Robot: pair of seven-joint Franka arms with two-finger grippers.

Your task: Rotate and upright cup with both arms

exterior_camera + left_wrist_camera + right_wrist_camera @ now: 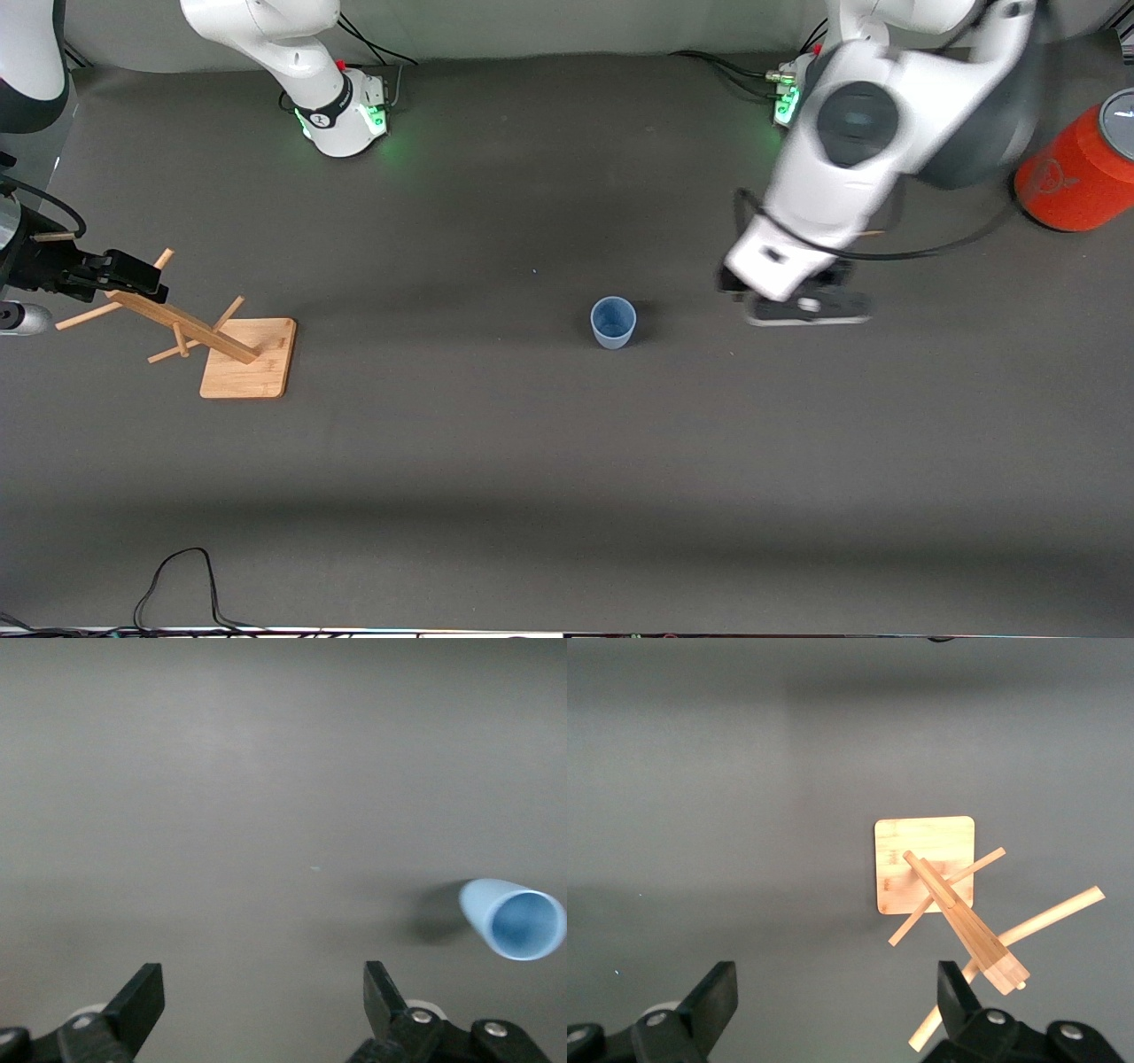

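- Knocking the cup [613, 322] over is your main risk: light, free-standing; a finger clipping its rim on approach tips it.
- Left gripper [802, 306] hovers just beside cup, toward left arm's end; jaws fully apart, empty.
- Right gripper [133, 275] waits over wooden rack [226, 347], well apart from cup; wide open, empty.
- Cup mid-table, mouth up, long axis approx. vertical; looks upright already.

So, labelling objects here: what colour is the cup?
Pale blue all over; the cup shows best in the front view.
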